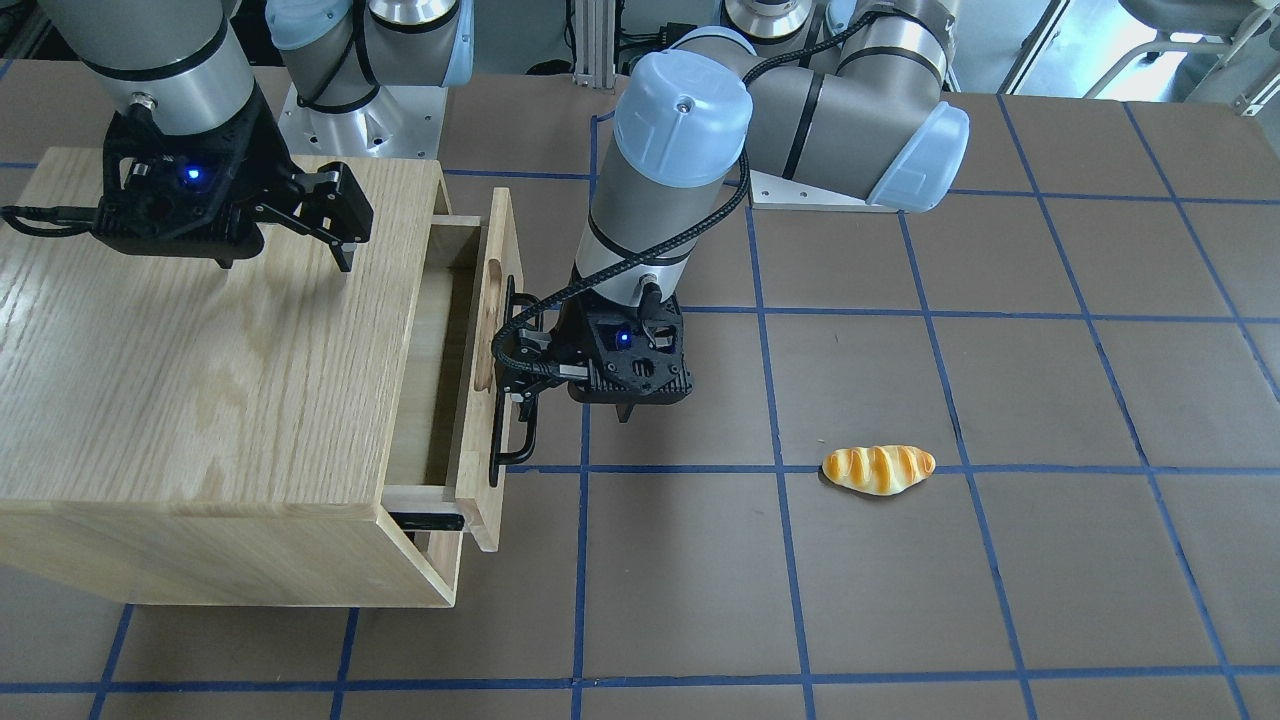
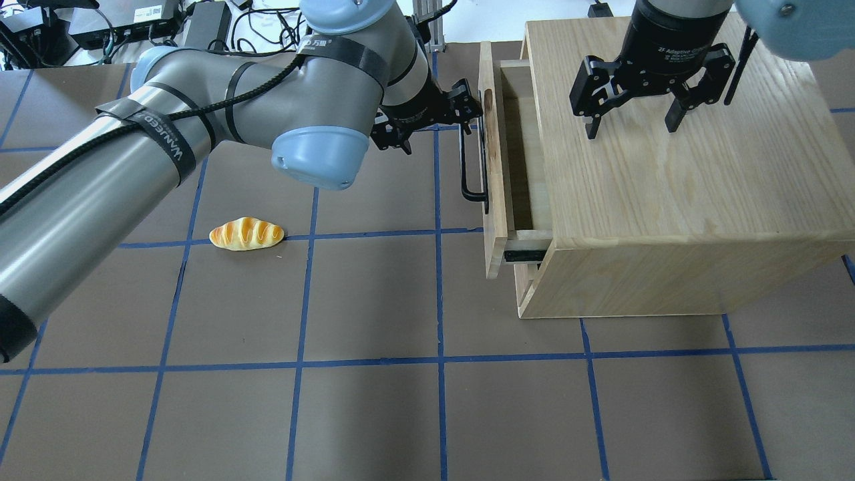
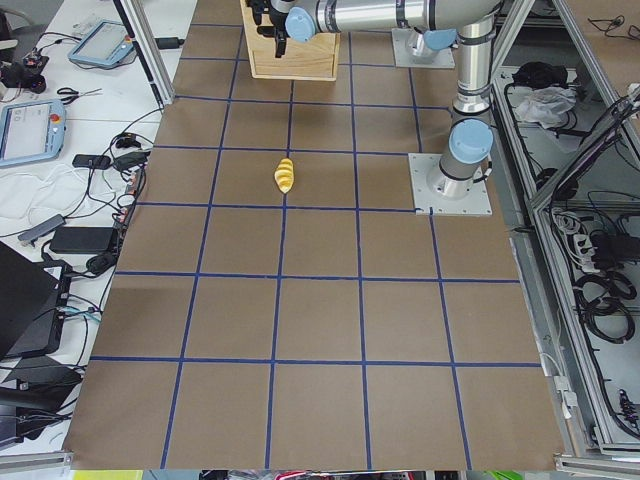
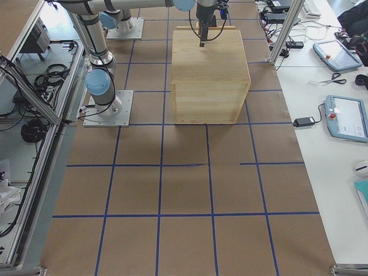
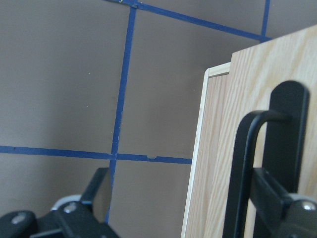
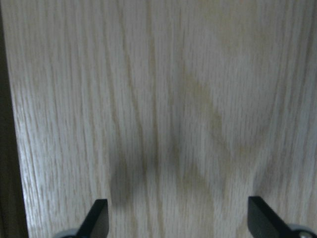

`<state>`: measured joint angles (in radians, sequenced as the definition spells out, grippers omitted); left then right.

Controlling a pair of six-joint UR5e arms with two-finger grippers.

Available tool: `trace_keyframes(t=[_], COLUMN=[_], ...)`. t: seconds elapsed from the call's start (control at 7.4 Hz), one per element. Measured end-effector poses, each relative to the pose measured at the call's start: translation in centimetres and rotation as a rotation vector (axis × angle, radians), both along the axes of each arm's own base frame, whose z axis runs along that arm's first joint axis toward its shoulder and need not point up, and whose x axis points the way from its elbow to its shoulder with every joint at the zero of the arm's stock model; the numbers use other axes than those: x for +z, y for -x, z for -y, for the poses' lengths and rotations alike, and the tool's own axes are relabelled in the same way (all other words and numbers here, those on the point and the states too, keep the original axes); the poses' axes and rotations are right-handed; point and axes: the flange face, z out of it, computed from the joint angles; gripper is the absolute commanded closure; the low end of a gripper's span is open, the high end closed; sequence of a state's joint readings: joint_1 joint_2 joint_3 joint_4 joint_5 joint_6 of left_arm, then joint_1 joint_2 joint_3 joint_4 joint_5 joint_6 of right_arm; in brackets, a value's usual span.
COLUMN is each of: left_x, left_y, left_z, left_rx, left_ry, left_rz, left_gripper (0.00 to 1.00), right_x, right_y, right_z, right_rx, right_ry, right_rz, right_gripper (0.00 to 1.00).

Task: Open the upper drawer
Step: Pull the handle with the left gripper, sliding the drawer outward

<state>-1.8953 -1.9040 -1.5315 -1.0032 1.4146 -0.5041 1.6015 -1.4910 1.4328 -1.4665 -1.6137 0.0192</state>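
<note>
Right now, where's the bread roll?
In the overhead view the bread roll lies on a blue tape line on the robot's left side, well apart from the partly open upper drawer.

Left gripper (image 1: 520,355), right gripper (image 2: 631,127): jaws apart.

- You're in a robotics lab: a brown table (image 4: 184,190) gridded with blue tape, framed by aluminium posts (image 4: 286,24).
- In the right-end view, teach pendants (image 4: 347,118) lie at its three o'clock.
- Cable bundles (image 4: 34,129) sit at nine o'clock.
</note>
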Motion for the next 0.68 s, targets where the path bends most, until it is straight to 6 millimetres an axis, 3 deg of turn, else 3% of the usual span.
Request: trace_keyframes(t=[0.68], left_x=[-0.1], left_y=[-2.2], left_z=[0.9], left_rx=[-0.012], left_ry=[0.003], left_rz=[0.049], left_gripper=[0.00], right_x=[0.0], right_y=[0.0], right_z=[0.0], right_rx=[0.000], right_ry=[0.000], right_rz=[0.000], right_gripper=[0.00])
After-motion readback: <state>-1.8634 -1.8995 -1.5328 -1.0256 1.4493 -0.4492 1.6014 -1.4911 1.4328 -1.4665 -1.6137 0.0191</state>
